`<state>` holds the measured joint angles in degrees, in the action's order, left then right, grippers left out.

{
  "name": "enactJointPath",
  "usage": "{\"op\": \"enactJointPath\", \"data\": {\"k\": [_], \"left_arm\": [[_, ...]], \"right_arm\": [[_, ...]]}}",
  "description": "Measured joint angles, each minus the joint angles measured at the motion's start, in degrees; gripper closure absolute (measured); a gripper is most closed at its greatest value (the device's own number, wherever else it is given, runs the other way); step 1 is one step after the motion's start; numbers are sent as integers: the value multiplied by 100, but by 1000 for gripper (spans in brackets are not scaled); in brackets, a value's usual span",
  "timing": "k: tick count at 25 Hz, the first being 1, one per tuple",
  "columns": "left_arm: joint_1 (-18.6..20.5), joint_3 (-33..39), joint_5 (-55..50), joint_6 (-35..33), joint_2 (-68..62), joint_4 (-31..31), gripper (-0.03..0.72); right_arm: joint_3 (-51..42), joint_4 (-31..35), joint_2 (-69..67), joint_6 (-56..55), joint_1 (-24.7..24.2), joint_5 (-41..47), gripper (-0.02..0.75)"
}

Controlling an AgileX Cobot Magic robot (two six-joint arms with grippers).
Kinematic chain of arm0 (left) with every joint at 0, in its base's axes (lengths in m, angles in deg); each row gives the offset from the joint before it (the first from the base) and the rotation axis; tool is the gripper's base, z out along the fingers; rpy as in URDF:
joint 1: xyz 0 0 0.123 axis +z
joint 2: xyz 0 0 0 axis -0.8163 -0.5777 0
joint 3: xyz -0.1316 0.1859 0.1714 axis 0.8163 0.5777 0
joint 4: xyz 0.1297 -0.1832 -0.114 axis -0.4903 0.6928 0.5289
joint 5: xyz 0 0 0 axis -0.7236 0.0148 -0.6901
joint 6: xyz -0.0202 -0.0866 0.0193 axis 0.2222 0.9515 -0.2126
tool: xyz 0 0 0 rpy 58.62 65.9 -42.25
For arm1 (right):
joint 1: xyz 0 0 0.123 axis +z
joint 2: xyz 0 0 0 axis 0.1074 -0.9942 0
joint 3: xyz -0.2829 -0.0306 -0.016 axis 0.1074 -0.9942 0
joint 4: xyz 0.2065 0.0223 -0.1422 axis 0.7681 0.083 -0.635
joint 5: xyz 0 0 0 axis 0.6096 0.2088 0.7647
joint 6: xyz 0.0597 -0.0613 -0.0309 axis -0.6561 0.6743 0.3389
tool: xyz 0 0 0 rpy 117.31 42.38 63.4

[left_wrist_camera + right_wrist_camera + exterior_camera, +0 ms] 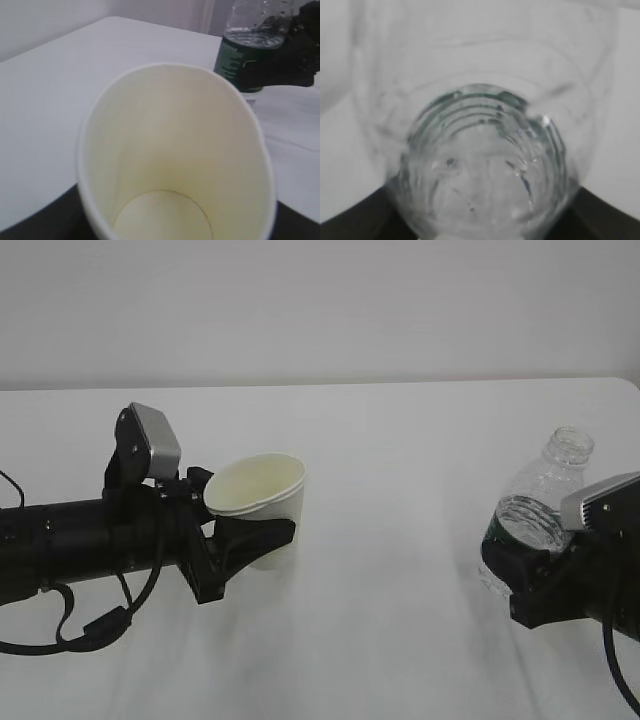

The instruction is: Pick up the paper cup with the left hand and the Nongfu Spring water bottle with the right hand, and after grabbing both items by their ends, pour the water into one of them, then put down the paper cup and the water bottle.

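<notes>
My left gripper (248,532) is shut on the lower part of the white paper cup (262,496), which leans with its mouth up and toward the left arm. The left wrist view looks straight into the paper cup (175,150); its cream inside and bottom look dry. At the right, my right gripper (518,575) is shut on the lower half of the Nongfu Spring water bottle (545,495), uncapped and leaning slightly right. No water level shows in it. The right wrist view looks down through the clear bottle (485,165). The bottle's green label (232,60) faces the cup.
A white table (400,440) runs under both arms, with a plain pale wall behind it. The table's rounded far right corner (625,385) is close to the bottle. A wide stretch of bare tabletop lies between cup and bottle.
</notes>
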<state>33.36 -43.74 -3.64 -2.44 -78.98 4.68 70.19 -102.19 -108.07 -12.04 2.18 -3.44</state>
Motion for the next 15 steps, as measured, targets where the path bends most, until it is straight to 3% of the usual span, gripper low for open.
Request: {"op": "enactJointPath", "data": {"k": [6, 15], "left_arm": [[0, 0, 9, 218, 0, -465, 258], [0, 0, 20, 423, 0, -757, 258]], "right_arm": [[342, -530, 335, -407, 0, 542, 278], [991, -1920, 450, -1335, 0, 1156, 279]]}}
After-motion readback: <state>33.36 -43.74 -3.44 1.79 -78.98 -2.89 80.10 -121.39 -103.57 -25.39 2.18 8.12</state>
